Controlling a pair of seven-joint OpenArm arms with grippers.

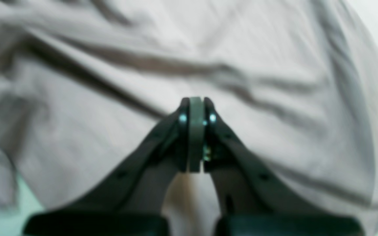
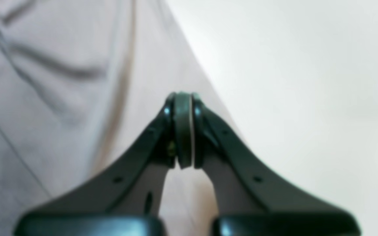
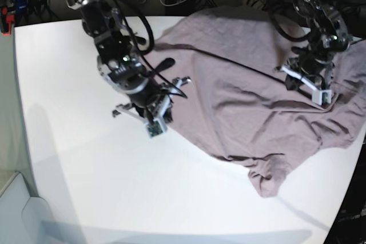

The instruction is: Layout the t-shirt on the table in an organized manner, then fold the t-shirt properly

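- Near edge of the desk [image 3: 103,198] is bare and white; one sleeve of the t-shirt [image 3: 240,101] points toward it.
- T-shirt lies spread but wrinkly over the middle and far part of the desk, w/ long creases across the body.
- Right gripper [image 2: 183,98] is fully closed, nothing visible between the jaws; it hangs over the shirt's side edge, just beside bare desk.
- Left gripper [image 1: 195,101] is also closed and empty, above the creased body cloth.
- Step in hand, I judge: flattening the layout. Better to open each gripper, pinch opposite edges and pull apart slowly, so creases go out w/o dragging the shirt.
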